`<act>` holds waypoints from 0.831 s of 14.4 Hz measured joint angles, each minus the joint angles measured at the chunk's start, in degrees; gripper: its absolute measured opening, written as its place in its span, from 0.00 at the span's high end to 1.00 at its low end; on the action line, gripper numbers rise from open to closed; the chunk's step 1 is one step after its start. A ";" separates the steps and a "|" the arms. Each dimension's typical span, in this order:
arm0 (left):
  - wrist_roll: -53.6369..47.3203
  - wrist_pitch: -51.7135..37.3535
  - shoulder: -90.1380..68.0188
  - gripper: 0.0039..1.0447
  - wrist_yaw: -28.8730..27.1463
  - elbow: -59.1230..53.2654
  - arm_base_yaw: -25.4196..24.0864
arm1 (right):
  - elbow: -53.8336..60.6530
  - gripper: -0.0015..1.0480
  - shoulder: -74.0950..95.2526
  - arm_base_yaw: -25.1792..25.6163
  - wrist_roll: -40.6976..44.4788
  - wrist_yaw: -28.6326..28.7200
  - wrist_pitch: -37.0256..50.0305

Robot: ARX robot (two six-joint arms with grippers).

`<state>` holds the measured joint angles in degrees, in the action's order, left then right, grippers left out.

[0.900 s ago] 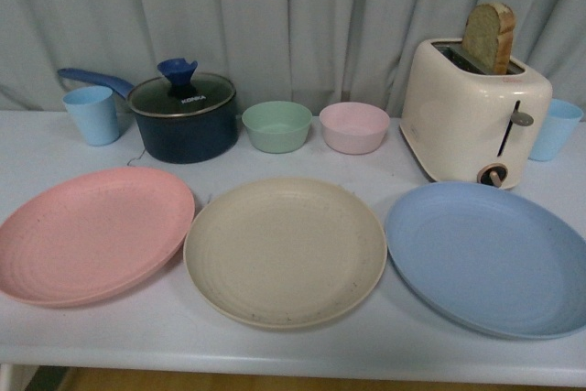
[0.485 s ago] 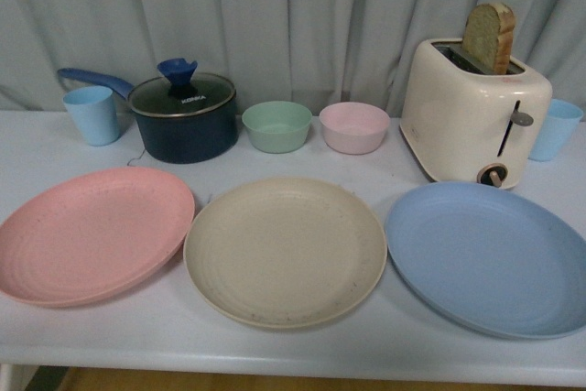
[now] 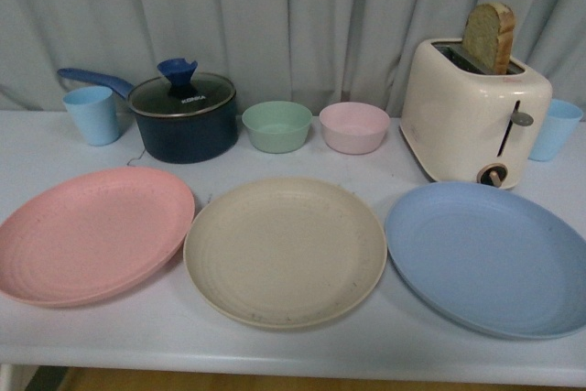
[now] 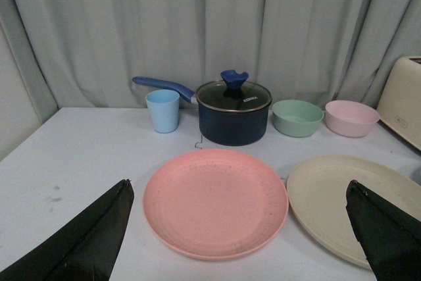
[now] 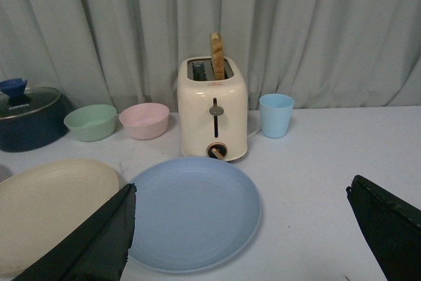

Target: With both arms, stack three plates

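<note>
Pink plate is centred before the left gripper, blue plate before the right gripper; both jaws are spread wide.

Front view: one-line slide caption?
Round matte pink plate, beige plate and blue plate lie side by side, unstacked, on the white table, before a lidded dark pot and cream toaster.

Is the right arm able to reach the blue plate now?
Probably yes: the right pincer is open, the blue plate lies bare before it, and the toaster stands behind the plate.
</note>
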<state>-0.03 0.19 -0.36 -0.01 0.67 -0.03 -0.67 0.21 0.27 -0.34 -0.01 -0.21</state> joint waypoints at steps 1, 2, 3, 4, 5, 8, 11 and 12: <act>0.00 0.00 0.00 0.06 0.00 0.00 0.00 | 0.00 0.06 0.00 0.00 0.00 0.00 0.00; 0.00 0.00 0.00 0.06 0.00 0.00 0.00 | 0.00 0.06 0.00 0.00 0.00 0.00 0.00; 0.00 0.00 0.00 0.06 0.00 0.00 0.00 | 0.00 0.06 0.00 0.00 0.00 0.00 0.00; 0.00 0.00 0.00 0.06 0.00 0.00 0.00 | 0.00 0.06 0.00 0.00 0.00 0.00 0.00; 0.00 0.00 0.00 0.06 0.00 0.00 0.00 | 0.00 0.06 0.00 0.00 0.00 0.00 0.00; 0.00 0.00 0.00 0.06 0.00 0.00 0.00 | 0.00 0.06 0.00 0.00 0.00 0.00 0.00; 0.00 0.00 0.00 0.06 0.00 0.00 0.00 | 0.00 0.06 0.00 0.00 0.00 0.00 0.00; 0.42 1.05 -0.22 0.06 -0.85 0.15 0.31 | 0.00 0.06 0.00 0.00 0.00 0.00 0.00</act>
<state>0.38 1.23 -0.58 -0.86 0.82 0.27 -0.67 0.21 0.27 -0.34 -0.01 -0.21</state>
